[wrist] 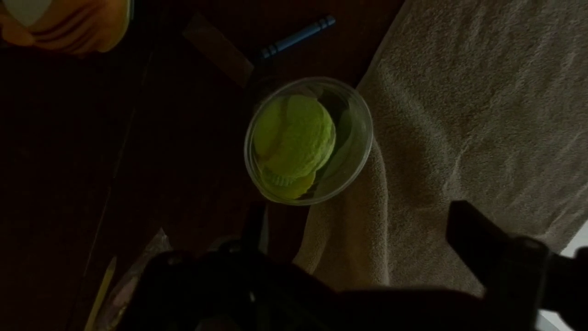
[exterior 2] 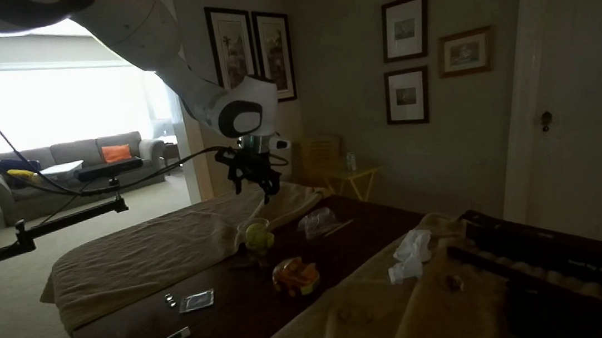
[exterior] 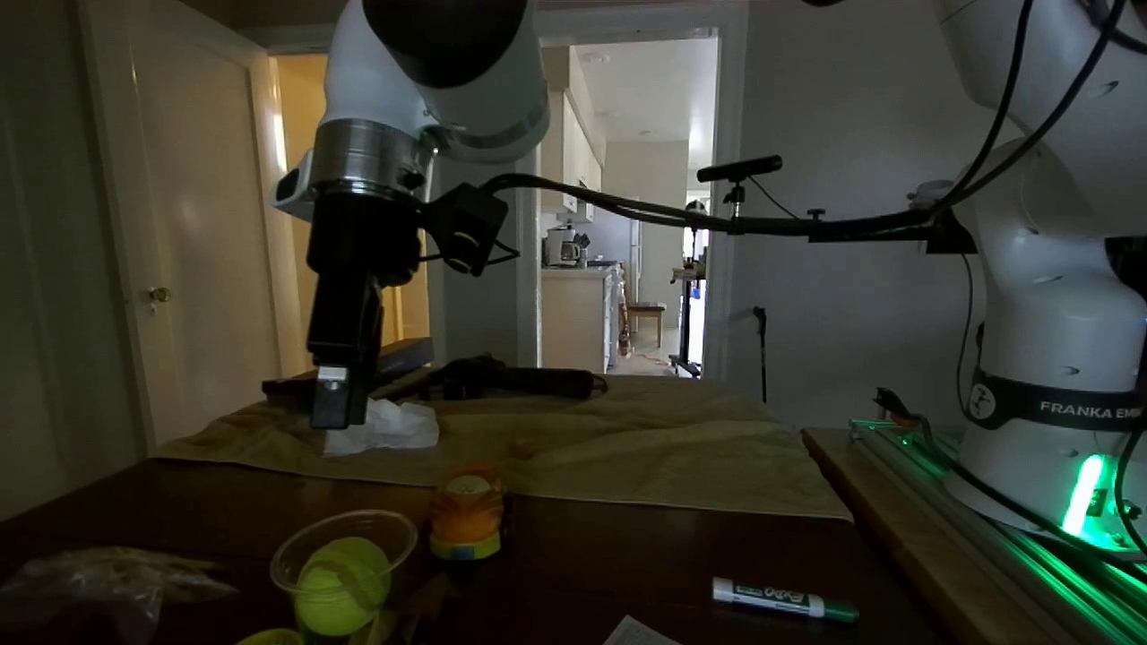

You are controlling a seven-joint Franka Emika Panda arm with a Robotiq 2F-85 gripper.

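Note:
My gripper [wrist: 358, 220] is open and empty, its two dark fingers wide apart in the wrist view. It hangs above the table in both exterior views [exterior: 340, 408] [exterior 2: 252, 192]. The nearest thing is a clear plastic cup [wrist: 344, 168], below and ahead of the fingers, not touched. A yellow-green ball [wrist: 298, 138] lies in it, with a yellow scalloped piece [wrist: 294, 186] partly under the ball. The cup also shows in both exterior views [exterior: 408, 537] [exterior 2: 266, 224]. An orange striped toy car [exterior: 468, 515] stands beside the cup, also seen in the other views [exterior 2: 295, 276] [wrist: 69, 27].
A blue crayon [wrist: 296, 37] lies near the cup. A clear plastic bag [exterior 2: 318, 222] and a thin yellow stick [wrist: 101, 292] lie to its side. A green-capped marker [exterior: 784, 600], a flat packet [exterior 2: 197, 301], white tissue [exterior 2: 412, 255], brown towels [exterior: 627, 448] and a long black object [exterior 2: 556, 259] are around.

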